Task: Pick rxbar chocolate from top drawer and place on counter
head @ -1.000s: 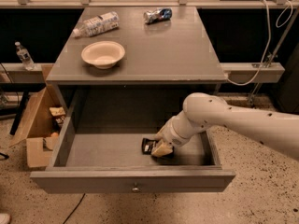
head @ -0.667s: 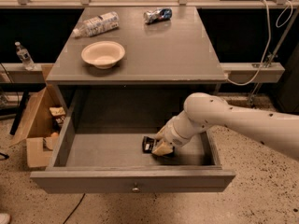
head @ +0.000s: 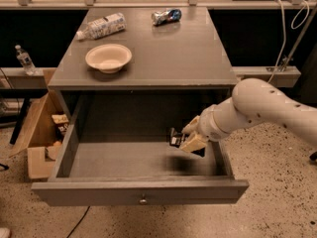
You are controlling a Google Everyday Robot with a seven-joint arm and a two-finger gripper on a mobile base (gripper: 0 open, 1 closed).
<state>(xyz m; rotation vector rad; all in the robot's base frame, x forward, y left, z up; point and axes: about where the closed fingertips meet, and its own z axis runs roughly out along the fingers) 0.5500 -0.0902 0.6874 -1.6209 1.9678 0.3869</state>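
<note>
The counter point(head: 173, 58) fills the middle of the scene, a flat grey top. Below its near edge the top drawer point(head: 143, 191) stands pulled fully out toward the near side, its round knob point(head: 143, 200) at the centre of the front panel and its grey floor open to view. The robot's white arm point(head: 262, 105) comes in from the right and dips over the drawer's right wall. On the floor to the left of the drawer sits an open cardboard box point(head: 37, 133).

On the counter's left half rests a white bowl point(head: 108, 57). Beyond it, at the far left, a plastic bottle point(head: 101, 26) lies on its side, and a crushed can point(head: 166, 16) lies at the far edge near the middle.

The gripper point(head: 184, 141) hangs inside the drawer's right part. Its pale fingers point(head: 194, 143) are drawn narrow around the rxbar chocolate point(head: 175, 137), whose dark wrapper sticks out to the left of the fingertips. The bar appears clear of the drawer floor, with a dark shadow lying on the floor just beneath it.
</note>
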